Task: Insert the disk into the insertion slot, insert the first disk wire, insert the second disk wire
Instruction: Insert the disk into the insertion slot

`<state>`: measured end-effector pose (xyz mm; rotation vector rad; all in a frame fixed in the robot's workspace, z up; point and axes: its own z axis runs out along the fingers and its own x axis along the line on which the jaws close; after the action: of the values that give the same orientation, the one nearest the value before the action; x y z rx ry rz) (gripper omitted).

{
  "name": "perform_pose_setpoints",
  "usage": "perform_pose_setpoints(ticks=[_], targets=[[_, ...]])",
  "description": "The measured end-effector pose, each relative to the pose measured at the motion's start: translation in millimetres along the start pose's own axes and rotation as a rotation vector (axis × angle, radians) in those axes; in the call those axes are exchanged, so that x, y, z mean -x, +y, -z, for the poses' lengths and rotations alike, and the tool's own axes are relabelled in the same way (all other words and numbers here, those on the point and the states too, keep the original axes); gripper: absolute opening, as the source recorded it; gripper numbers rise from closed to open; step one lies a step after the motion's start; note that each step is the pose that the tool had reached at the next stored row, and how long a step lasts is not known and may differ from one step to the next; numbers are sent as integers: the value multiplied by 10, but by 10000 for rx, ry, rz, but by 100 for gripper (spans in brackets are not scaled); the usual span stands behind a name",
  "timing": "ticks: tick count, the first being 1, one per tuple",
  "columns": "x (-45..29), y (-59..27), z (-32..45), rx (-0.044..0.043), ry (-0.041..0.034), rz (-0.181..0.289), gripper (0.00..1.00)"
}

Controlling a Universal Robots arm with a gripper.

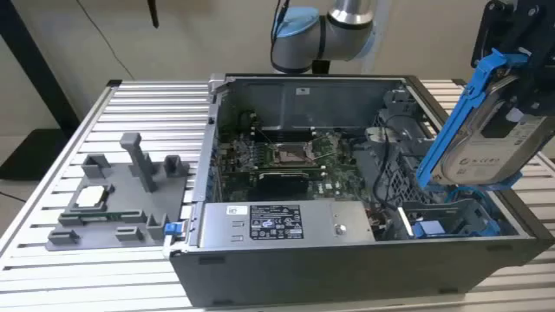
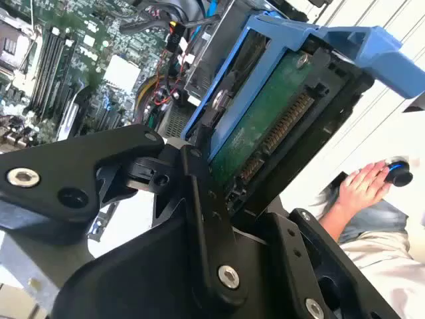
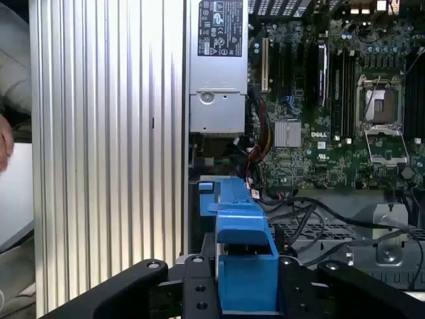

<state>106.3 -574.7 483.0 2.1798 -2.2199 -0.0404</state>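
Slatted aluminium table [image 1: 78, 286] carries the open computer case [image 1: 347, 270], which lies directly beneath the claw [image 1: 523, 107]. Inside the case we note the motherboard [image 1: 286, 156], below the claw and off toward the exterior view's left, and the grey labelled power-supply box [image 1: 277, 224] along the near wall, further from the claw than the drive bay. The claw is clamped on the disk [image 1: 485, 153], its black fingers [image 3: 305, 292] pressed against either side of the blue carrier in the first wrist view. The disk hangs from the claw steeply tilted, with its green circuit board face [image 2: 265, 126] turned to the second wrist view. Its lower end sits just above the insertion slot [image 1: 459, 218], not in it; the slot is straight under the claw. A grey fixture plate [image 1: 113, 195] lies well apart from the claw, on the table. A person's hand [image 2: 362, 186] rests on a blue knob beyond the claw.
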Motion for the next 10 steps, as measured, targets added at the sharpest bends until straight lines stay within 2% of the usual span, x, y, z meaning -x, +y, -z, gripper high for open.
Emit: perform_pose_setpoints(ticks=[10], targets=[[0,-1,-19,1,16,0,0]])
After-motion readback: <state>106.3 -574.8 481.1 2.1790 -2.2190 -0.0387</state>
